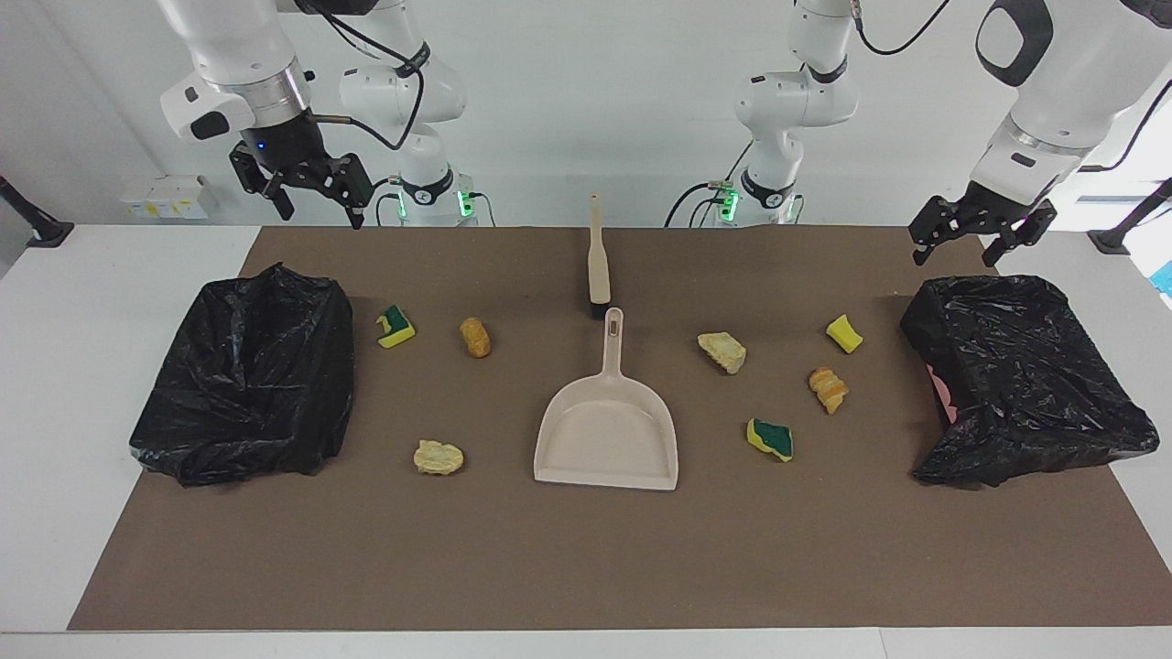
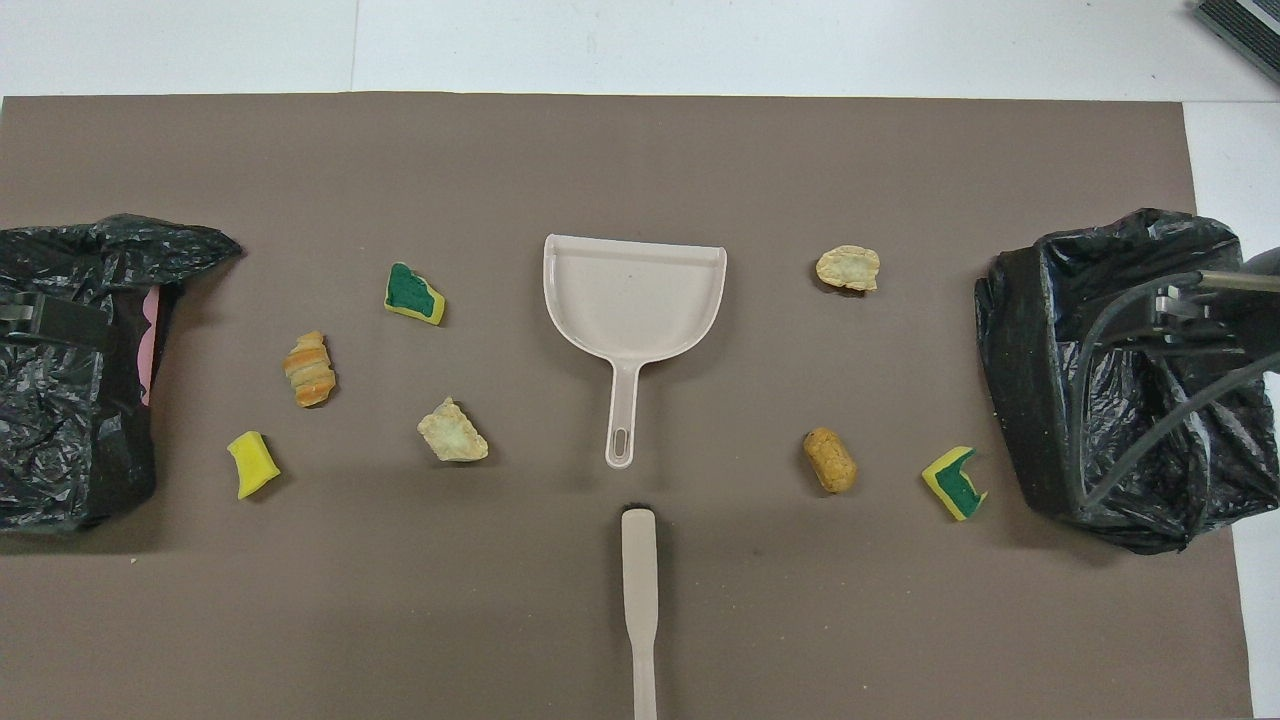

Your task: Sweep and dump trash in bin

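The dustpan [image 1: 606, 430] lies mid-mat with the brush [image 1: 598, 265] just nearer the robots. Seven trash pieces [image 1: 396, 327] are scattered between it and two black-bagged bins [image 1: 247, 375], one at each end of the table [image 1: 55, 366]. The left claw [image 1: 978, 243] and right claw [image 1: 311, 197] hang spread, holding nothing, each above its bin's nearer edge.

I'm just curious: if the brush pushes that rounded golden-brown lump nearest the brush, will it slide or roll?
The golden-brown lump looks rounded and oblong, so it would probably roll or wobble sideways. It is small beside the dustpan, so likely light and easily flicked.
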Available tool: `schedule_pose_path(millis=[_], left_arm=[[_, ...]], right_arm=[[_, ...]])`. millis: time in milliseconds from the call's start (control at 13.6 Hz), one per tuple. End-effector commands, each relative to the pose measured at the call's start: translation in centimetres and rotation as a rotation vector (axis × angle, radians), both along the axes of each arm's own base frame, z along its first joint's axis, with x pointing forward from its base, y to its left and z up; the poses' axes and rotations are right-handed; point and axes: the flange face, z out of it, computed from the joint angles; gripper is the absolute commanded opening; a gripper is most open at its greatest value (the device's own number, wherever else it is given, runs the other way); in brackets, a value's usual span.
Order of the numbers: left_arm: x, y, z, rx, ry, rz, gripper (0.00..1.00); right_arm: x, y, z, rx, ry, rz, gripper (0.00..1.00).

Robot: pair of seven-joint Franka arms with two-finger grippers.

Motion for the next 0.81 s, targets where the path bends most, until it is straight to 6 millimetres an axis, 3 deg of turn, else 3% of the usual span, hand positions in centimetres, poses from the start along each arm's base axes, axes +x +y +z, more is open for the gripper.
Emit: schedule_pose_path(millis=[0,733], left_arm=[[-0.06,0.25,0.61,0.012,0.003,-0.003,1.00],[-0.06,0.25,0.61,0.012,0.003,-0.003,1.00]], right_arm=[[-0.64,0.07,0.04,0.013,-0.002,0.005,1.00],[-0.47,-0.51,0.22,0.014,-0.007,0.010,1.00]])
